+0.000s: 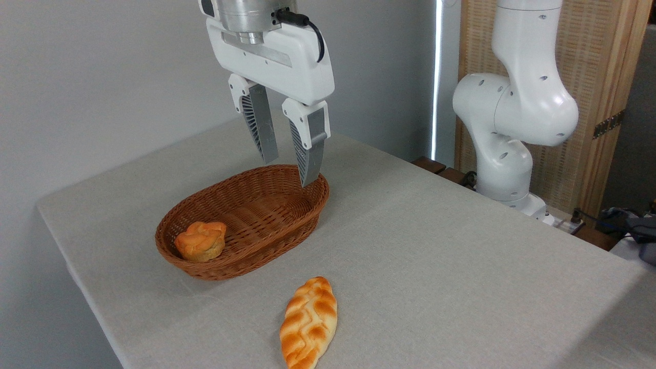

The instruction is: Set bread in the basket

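Our gripper [289, 171] hangs in the air above the far end of the basket [307, 215], its 2 fingers [309, 148] spread apart with nothing between them. We see only empty space between the ribbed pads, so we carry nothing at this point.

We judge that the task stands at its very start: the bread [309, 323] has not been picked up. It lies flat on the grey tablecloth [461, 266], outside the basket, near the front edge of the table and just in front of the basket's near rim, with a strip of bare cloth between the 2. Its long axis runs roughly from the front edge toward the basket, tilted slightly to the right at the far tip.

Inside the basket, at its left near end, sits 1 small round bun [201, 241]; we take it as not the thing we are after.

Relative to us, the loaf is well apart: lower, closer to the camera, and a little to the right of where the fingers point. Our next move, as we judge it, calls for travelling forward over the basket, descending over the loaf's middle, and turning the wrist so the fingers straddle its narrow width rather than its length. We would keep them wide until they reach the cloth.
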